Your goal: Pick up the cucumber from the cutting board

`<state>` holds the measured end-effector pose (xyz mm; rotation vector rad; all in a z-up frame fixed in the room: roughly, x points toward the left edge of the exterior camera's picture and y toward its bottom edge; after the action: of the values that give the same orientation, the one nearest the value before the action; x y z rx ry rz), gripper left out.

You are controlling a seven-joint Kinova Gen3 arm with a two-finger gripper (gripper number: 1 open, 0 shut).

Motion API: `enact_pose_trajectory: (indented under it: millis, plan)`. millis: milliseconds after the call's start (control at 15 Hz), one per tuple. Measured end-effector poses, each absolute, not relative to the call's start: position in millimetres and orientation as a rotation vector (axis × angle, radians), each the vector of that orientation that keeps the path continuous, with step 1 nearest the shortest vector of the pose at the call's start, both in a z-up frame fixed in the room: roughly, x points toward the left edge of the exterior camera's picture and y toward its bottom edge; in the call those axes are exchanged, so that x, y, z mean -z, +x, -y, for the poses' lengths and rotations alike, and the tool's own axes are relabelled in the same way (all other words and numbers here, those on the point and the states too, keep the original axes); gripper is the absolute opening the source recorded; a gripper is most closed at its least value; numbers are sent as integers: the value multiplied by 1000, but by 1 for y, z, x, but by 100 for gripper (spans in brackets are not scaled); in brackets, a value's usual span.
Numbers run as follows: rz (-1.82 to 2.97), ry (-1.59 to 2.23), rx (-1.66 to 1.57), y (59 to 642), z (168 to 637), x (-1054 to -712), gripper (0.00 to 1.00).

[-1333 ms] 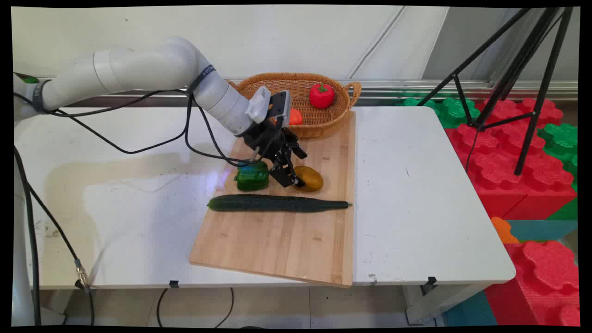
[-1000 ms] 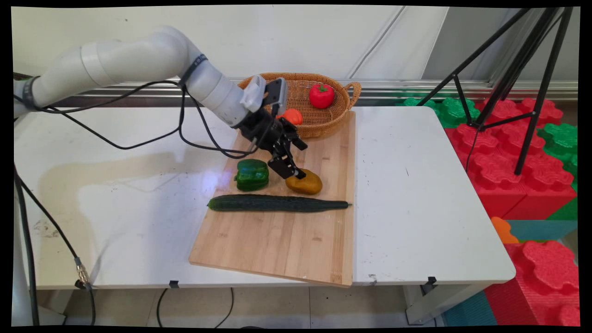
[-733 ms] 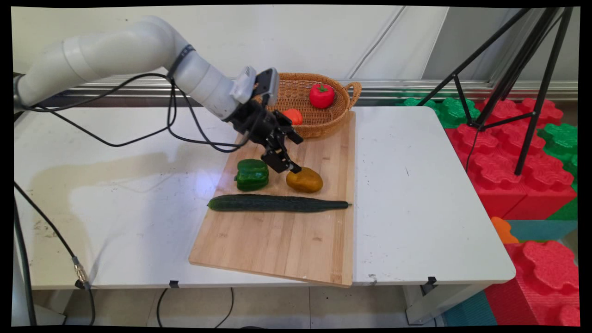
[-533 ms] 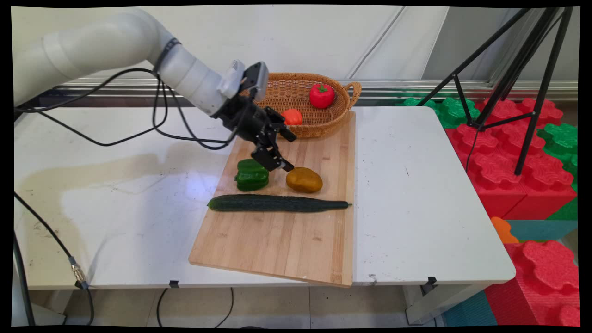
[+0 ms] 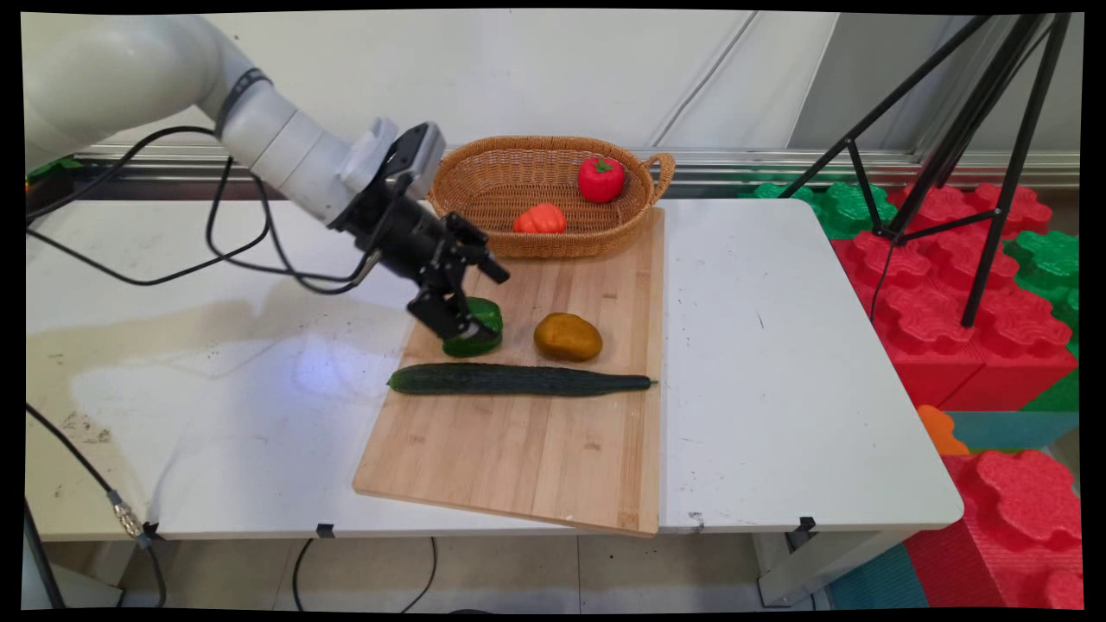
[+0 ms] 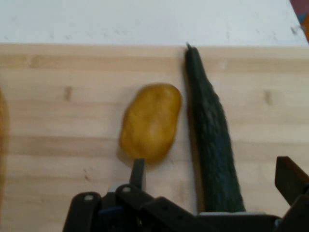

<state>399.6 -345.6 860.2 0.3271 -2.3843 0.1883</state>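
- I see my gripper (image 5: 484, 302) spread wide open. It holds nothing.
- It hangs well above the table, near the green pepper (image 5: 480, 335), at the left side of the wooden board (image 5: 518, 458). One finger (image 5: 449, 315) covers part of the pepper. I cannot tell if it touches.
- The hand view looks past the fingers at a brown potato (image 6: 150, 122) and a long dark cucumber (image 6: 212, 145). They lie side by side on the board, very close to each other.
- In the main view the potato is just to the right of the pepper, with a small gap between them. The cucumber lies in front of both.
- I think the pepper is a toy. It looks light, hard and a bit shiny, so it may slip. It is lumpy, so I would hold it across its fat middle.
- The potato looks smooth and round like an egg. I think it could roll. Its short way across seems best for a grip.
- The cucumber is long and thin. I would hold it near the middle so that it does not tip.
- A woven basket (image 5: 484, 173) stands at the far end of the board. Inside it are a red tomato (image 5: 600, 179) and a small orange pumpkin (image 5: 540, 219), well apart from each other.
- The board lies on the white table (image 5: 778, 345).
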Motion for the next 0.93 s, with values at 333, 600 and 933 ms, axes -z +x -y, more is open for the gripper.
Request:
enact_pose_trajectory:
  millis: [333,600,933]
  plan:
    - [2414,310,-155,407,324,-850,100]
    - [2434,301,-139,404,311,-838,100]
    - [2449,310,-140,389,304,-815,100]
